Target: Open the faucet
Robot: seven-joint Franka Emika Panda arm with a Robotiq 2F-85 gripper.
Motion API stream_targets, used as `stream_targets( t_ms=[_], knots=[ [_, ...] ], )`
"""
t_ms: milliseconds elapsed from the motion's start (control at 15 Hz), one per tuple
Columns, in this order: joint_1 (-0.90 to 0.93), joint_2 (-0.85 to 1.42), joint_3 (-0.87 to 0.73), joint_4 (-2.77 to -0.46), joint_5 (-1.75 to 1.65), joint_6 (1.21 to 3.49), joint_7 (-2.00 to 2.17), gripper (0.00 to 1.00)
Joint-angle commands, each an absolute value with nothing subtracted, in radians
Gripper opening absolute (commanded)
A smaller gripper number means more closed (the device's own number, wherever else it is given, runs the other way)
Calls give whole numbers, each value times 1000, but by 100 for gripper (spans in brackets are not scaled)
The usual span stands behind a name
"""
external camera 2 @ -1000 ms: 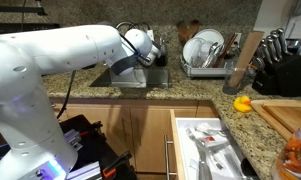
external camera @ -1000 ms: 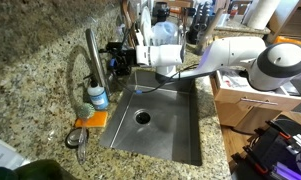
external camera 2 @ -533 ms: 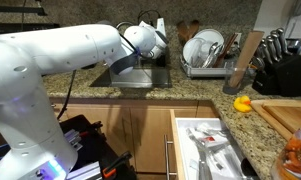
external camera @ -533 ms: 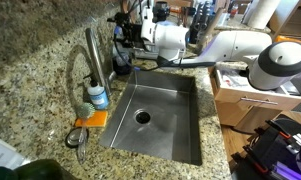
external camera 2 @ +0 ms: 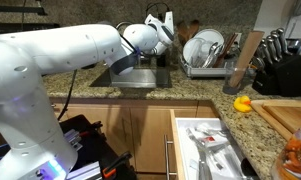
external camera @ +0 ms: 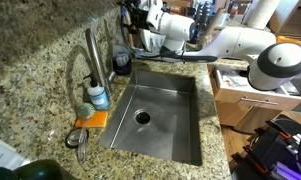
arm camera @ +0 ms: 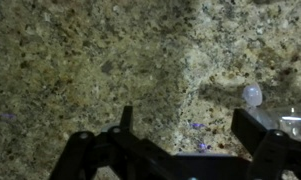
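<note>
The gripper (arm camera: 183, 138) gaped wide and empty along the wrist view's bottom edge, facing speckled granite (arm camera: 90, 60). In an exterior view it hung at top centre; the faucet (external camera: 93, 55) stood apart, centre left.

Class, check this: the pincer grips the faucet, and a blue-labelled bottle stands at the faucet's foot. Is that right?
No. The pincer grips nothing: the wrist view shows it open, facing granite, and in an exterior view it hangs apart from the faucet. The bottle does stand at the faucet's foot.
</note>
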State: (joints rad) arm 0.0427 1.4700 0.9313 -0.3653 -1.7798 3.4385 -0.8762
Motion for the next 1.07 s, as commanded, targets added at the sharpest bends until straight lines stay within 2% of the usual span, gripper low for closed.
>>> stream_targets(
  t_ms=[0, 333, 867, 933, 1000],
  knots=[
    [45, 1454, 933, -374, -1776, 3422, -836, 100],
    [50, 1450, 946, -365, -1775, 3422, -820, 100],
    [-20, 1341, 888, -652, -1785, 3192, -557, 100],
    [43, 1404, 925, -489, -1777, 3248, -592, 100],
    [41, 1399, 920, -511, -1776, 3235, -586, 100]
  ],
)
